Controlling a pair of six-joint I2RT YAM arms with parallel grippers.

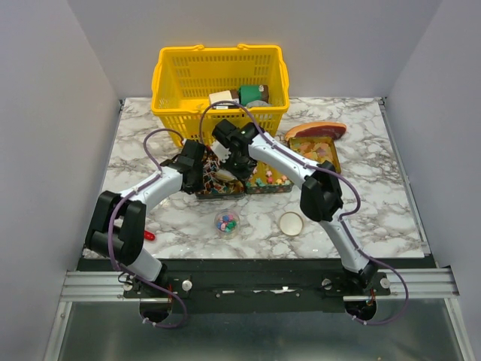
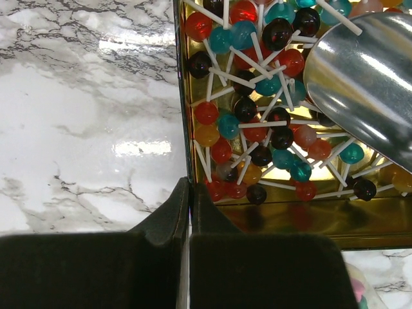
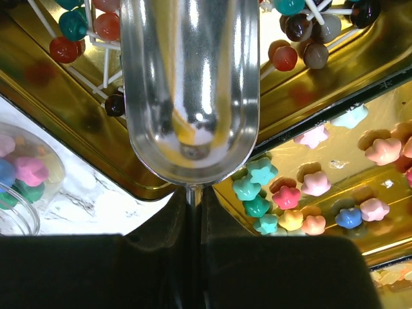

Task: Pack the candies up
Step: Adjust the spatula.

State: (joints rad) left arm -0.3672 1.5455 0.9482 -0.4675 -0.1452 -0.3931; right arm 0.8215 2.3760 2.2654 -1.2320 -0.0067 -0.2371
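Observation:
A gold tray (image 2: 309,215) holds lollipops (image 2: 257,96) with white sticks. My left gripper (image 2: 190,187) is shut on that tray's left wall, one finger over the marble and one inside the tray. My right gripper (image 3: 193,193) is shut on the thin handle of a shiny metal scoop (image 3: 190,84), which hangs over the lollipop tray with no candy in its bowl. To its right, a second gold tray (image 3: 341,164) holds pastel star-shaped candies (image 3: 302,187). A clear cup (image 1: 226,222) with several pink, green and blue candies stands nearer the table's front.
A yellow basket (image 1: 219,83) with boxes in it stands at the back. A red-brown meat slab (image 1: 316,130) lies at the back right, beside a third tray (image 1: 319,153) of orange sweets. A round lid (image 1: 291,223) lies right of the cup. A small red item (image 1: 149,235) lies at the front left.

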